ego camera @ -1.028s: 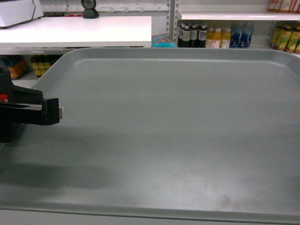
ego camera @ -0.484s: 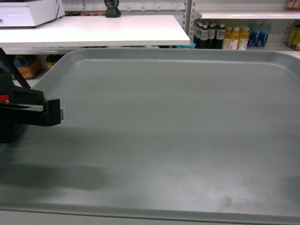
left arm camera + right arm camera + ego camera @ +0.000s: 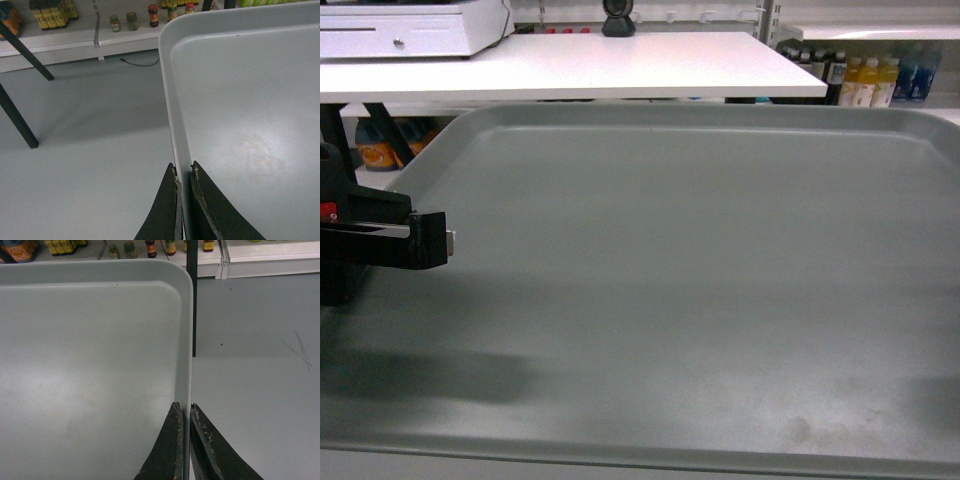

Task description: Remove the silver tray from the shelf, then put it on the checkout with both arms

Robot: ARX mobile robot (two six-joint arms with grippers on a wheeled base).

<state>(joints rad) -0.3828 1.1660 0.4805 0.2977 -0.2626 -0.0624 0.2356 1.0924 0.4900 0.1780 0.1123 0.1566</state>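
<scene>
Left tool (image 3: 183, 172) narrow, pinching silver tray (image 3: 250, 100) rim; right tool (image 3: 185, 410) pinching opposite rim.

We've got a plain white flat-topped desk on dark slanted legs (image 3: 620, 65) straight ahead. On it sits a white box-shaped cash drawer (image 3: 410, 28) at the left, and a small black round-headed gadget (image 3: 618, 17) stands near the back edge. Behind it, white metal store shelving (image 3: 880, 60) carries rows of yellow and blue drink bottles (image 3: 875, 78).
</scene>
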